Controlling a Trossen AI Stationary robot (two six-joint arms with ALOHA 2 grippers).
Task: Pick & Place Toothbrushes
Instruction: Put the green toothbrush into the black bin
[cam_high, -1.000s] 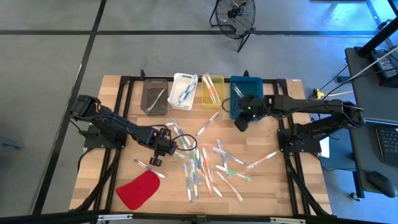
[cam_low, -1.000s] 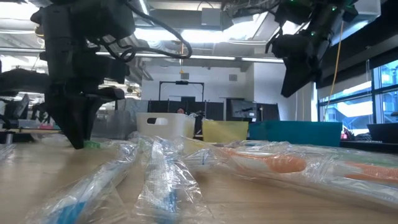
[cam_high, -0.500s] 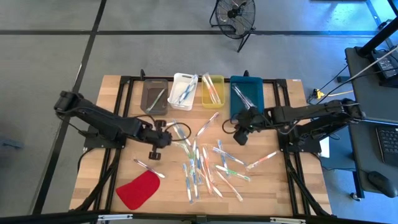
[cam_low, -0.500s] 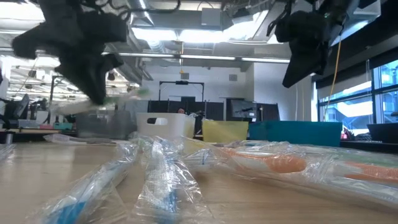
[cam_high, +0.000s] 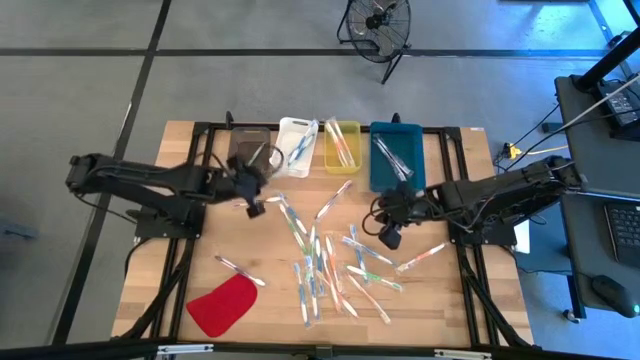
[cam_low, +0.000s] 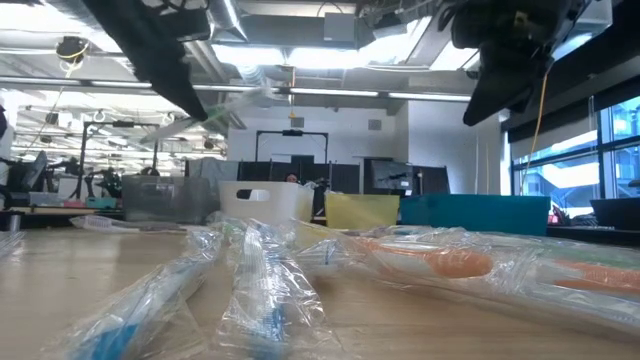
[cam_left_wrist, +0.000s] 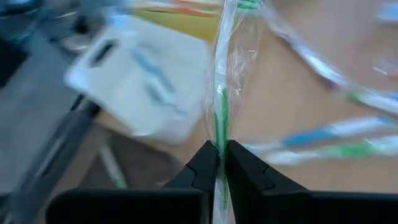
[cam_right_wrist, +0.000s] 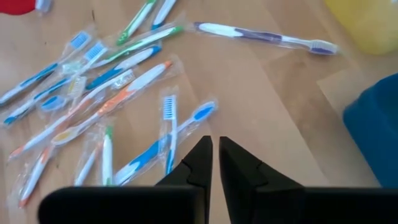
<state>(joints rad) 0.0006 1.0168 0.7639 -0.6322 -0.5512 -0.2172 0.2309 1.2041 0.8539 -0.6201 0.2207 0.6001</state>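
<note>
Four bins (cam_high: 302, 140) at table's 12 o'clock; roughly twenty wrapped toothbrushes (cam_high: 330, 265) scattered centrally. Left gripper (cam_left_wrist: 219, 163) clamps one green toothbrush (cam_left_wrist: 221, 93) near the bins; right gripper (cam_right_wrist: 214, 158), fingers nearly together and empty, hovers above the pile

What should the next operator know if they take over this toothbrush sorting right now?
Left gripper: shut on a green wrapped toothbrush, raised near the grey bin.
Right gripper: nearly closed, empty, above the loose toothbrushes mid-table.
Done: a few brushes lie in the grey, white, yellow and blue bins.
Left: drop the held brush, then clear the pile.
</note>
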